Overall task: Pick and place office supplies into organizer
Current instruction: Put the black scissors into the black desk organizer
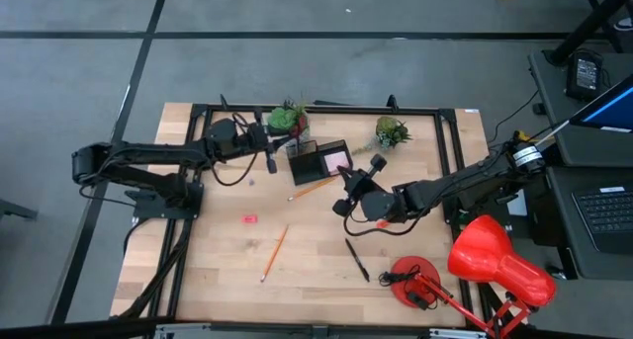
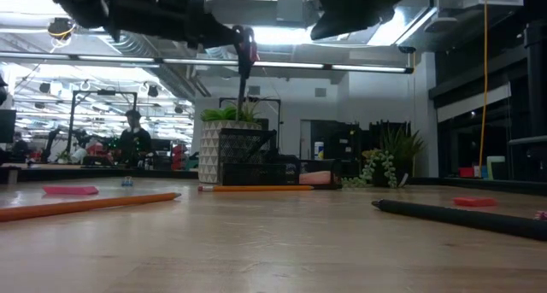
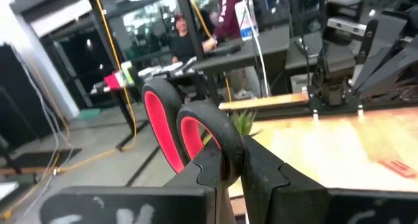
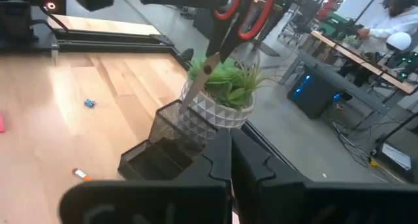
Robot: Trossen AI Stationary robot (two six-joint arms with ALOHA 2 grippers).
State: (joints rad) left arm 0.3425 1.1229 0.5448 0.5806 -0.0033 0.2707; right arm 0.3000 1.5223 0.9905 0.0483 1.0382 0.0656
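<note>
- Your left gripper [image 3: 228, 178] is clamping the scissors [image 4: 232, 21] by the red handles, blades hanging down over the organizer [image 1: 318, 161].
- Scissors: rigid metal, moderately heavy, probably top-heavy and prone to swinging; the handle grip is looking sound, but you are risking the point snagging the mesh.
- Your right gripper [image 4: 230, 160] is sitting clenched and empty, just beside the organizer.
- Pencils [image 1: 274, 252], pen [image 1: 356, 259] and eraser [image 1: 249, 218] are lying on the table [image 1: 218, 280]: light, slim, likely to roll; pinch them mid-shaft.
</note>
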